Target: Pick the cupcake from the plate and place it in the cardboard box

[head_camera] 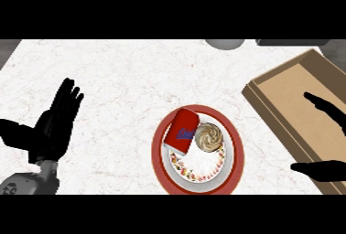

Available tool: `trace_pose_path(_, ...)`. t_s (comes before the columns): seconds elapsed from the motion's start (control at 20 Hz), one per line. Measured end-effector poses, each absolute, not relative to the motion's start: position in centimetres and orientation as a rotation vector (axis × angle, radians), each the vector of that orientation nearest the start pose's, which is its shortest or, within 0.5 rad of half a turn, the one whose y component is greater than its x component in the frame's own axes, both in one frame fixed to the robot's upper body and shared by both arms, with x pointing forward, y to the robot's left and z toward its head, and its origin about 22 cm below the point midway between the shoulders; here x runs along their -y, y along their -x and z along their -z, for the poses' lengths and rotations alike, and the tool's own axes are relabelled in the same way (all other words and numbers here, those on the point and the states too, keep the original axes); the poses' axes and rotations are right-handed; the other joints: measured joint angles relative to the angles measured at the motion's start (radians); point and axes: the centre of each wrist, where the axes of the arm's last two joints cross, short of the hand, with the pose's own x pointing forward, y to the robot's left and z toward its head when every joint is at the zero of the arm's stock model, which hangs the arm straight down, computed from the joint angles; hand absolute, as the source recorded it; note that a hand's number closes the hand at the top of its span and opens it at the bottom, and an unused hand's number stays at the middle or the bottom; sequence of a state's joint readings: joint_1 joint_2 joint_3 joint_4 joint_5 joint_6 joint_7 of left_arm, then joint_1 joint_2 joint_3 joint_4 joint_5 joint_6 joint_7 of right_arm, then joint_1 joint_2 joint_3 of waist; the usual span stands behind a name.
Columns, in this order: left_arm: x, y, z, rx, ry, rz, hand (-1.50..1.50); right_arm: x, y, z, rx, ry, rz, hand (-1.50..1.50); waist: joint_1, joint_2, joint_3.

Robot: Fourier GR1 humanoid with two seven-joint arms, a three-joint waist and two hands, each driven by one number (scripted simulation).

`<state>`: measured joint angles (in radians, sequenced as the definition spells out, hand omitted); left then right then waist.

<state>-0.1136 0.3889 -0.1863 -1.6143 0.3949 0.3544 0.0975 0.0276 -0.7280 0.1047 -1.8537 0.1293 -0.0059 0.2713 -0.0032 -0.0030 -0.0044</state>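
Fingers straight on left hand [57,121], frame left, holding nothing. Right hand [326,137] spread open over cardboard box [287,87], frame right. Cupcake [208,136] on plate [161,146], beside red can [182,130].

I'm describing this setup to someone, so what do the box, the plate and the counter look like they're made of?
The box looks like plain cardboard: flat matte brown, thin walls. The plate seems glazed ceramic, with a red rim, a white centre and a patterned band, though plastic is possible. The counter looks like polished stone, white with faint reddish veins.
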Motion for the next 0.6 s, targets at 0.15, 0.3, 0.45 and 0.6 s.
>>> trace_pose_path(0.15,-26.0,-26.2,-5.4,1.541,-0.071,-0.103,0.0,29.8,-22.5,-14.3,1.351,0.558,-0.769,-1.5,0.003,0.0,0.001)
trace_pose_path(0.3,-25.9,-26.0,-5.6,1.543,-0.063,-0.104,0.0,27.3,-22.7,-15.9,1.315,0.505,-0.785,-1.5,0.01,0.001,0.002)
trace_pose_path(0.45,-26.2,-26.2,-5.7,1.543,-0.064,-0.102,0.0,25.0,-22.8,-17.0,1.311,0.458,-0.787,-1.5,0.009,0.002,0.003)
trace_pose_path(0.6,-26.2,-26.1,-5.1,1.543,-0.065,-0.1,0.0,23.0,-23.2,-17.7,1.314,0.431,-0.788,-1.5,0.009,0.002,0.003)
